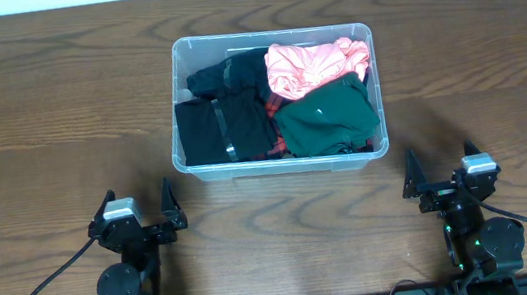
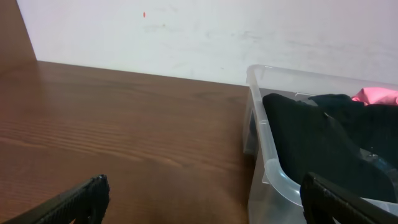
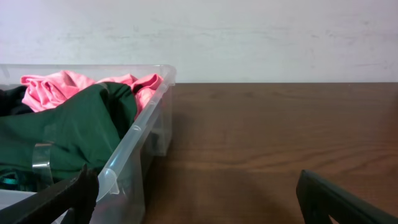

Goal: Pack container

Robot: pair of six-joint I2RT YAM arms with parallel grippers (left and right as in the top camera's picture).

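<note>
Clothes fill the container (image 1: 281, 164), a clear plastic tub that stands upright on the wooden table (image 1: 38, 115) with its open side up. It is in the middle of the table, in front of both arms. Its long axis runs from left to right, parallel to the near table edge.

Inside, black garments (image 1: 212, 124) lie at the left, a pink garment (image 1: 314, 64) at the far right and a dark green garment (image 1: 325, 115) at the near right.

Table surface shows on every side of the tub, widest at left and right. The left gripper (image 1: 137, 208) and the right gripper (image 1: 445, 175) sit nearer the front edge, apart from the tub. Each has its fingers spread wide and holds nothing. A white wall (image 2: 186, 31) stands behind the table.
</note>
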